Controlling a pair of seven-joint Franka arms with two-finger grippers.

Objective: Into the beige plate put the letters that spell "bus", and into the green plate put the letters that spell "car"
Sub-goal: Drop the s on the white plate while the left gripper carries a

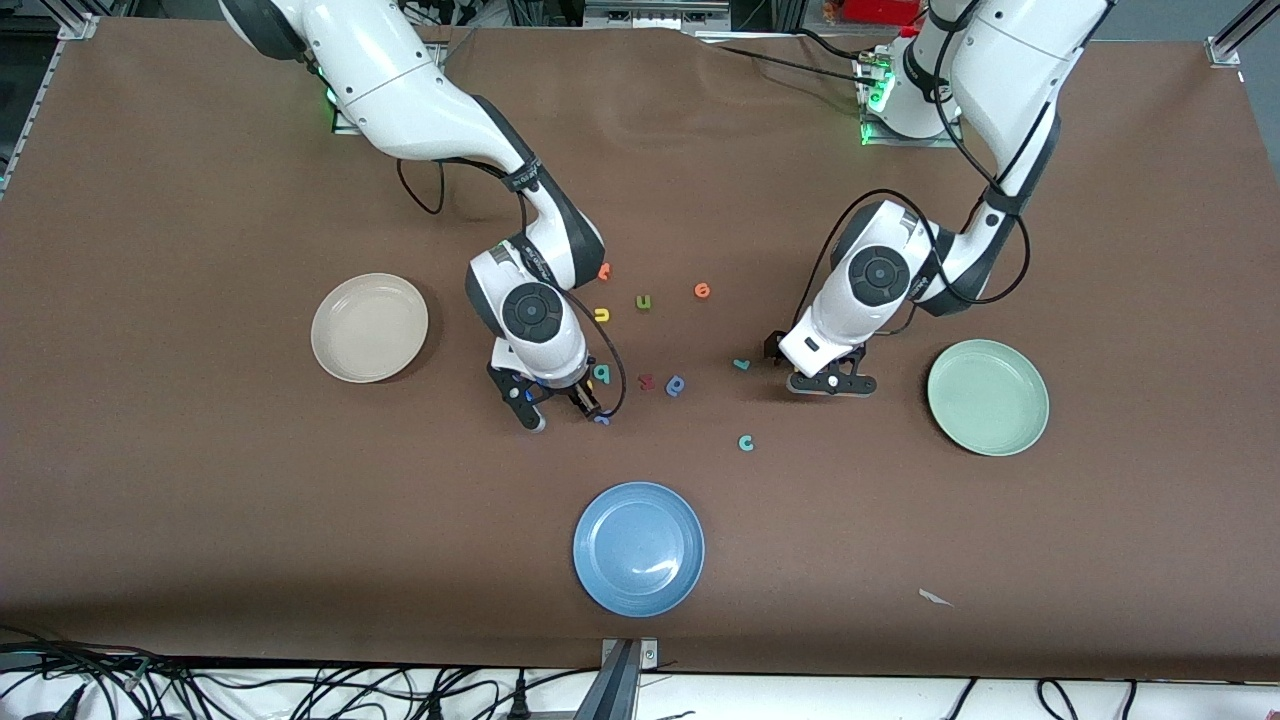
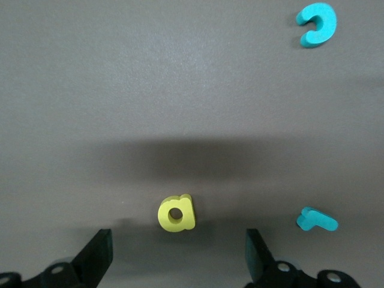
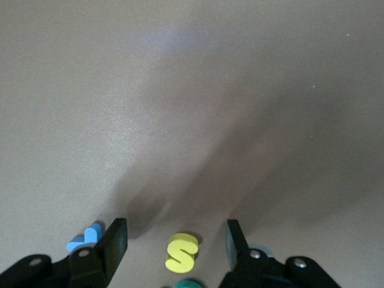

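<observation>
Clearly nothing is sorted yet: the beige plate point(image 1: 369, 327) and the green plate point(image 1: 988, 397) both lie bare. Nearest the front camera among the letters, the teal c point(image 1: 746, 442) lies flat, its mouth toward about 3 o'clock. The right gripper point(image 1: 556, 404) straddles the yellow s point(image 3: 181, 251) with fingers apart, the s's long axis running 12 to 6 between them. The left gripper point(image 1: 832, 383) hangs spread wide around the yellow a point(image 2: 177, 213); the teal r point(image 1: 741, 365) lies just beside. The yellow u point(image 1: 601, 314) lies farther off.
</observation>
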